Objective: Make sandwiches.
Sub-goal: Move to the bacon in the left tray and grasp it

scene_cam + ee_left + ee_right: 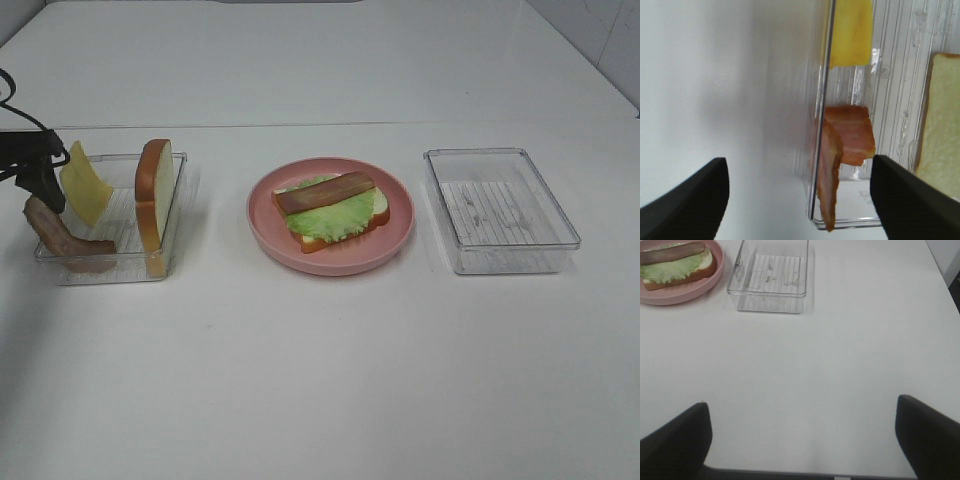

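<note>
The left gripper [799, 200] hangs wide open, jaws straddling the tray [821, 75] wall and the bacon strip [832, 165] draped over it, gripping nothing. A cheese slice [85, 185] and an upright bread slice [152, 200] stand in that tray at the table [320, 380] left edge. The half-built sandwich [330, 210] sits on the pink plate [330, 262] mid-table. The right gripper [800, 440] gapes empty.

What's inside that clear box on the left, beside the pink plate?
The tray holds a yellow cheese slice, a bread slice standing on edge, and bacon leaning on its side wall. The floor beneath the bacon and behind the bread is covered.
</note>
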Controlling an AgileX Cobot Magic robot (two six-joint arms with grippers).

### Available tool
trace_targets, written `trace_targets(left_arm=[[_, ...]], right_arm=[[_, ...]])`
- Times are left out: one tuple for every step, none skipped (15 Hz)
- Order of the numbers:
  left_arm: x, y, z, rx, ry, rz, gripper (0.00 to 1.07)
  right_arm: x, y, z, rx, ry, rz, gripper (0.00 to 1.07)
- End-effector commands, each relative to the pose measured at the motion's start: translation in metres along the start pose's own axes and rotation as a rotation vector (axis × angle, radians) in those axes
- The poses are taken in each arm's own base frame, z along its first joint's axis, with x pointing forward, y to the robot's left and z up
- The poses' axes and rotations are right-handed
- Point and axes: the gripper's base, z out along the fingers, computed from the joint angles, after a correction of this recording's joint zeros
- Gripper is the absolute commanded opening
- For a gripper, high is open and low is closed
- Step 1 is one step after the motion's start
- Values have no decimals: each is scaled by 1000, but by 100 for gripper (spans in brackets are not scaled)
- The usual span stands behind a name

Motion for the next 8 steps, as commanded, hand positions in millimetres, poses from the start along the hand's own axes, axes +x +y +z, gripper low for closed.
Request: trace_targets(left_arm=[[0, -9, 5, 13, 7, 11, 65], [2, -16, 14, 18, 22, 19, 43], [3, -17, 16, 17, 28, 16, 38], [3, -17, 19, 17, 34, 2, 27], [3, -17, 19, 16, 34, -5, 21], [2, -16, 17, -5, 30, 4, 2], [2, -15, 17, -12, 35, 8, 0], [1, -15, 15, -22, 38, 13, 0]], right_arm=[[2, 0, -2, 5, -38, -7, 97], [2, 0, -2, 5, -38, -7, 97], [2, 0, -2, 5, -38, -7, 97], [2, 0, -2, 5, -38, -7, 97], [2, 0, -2, 5, -38, -7, 97], [2, 0, -2, 5, -38, -7, 97], [2, 0, -2, 5, -38, -7, 97], [2, 0, -2, 5, -38, -7, 97]])
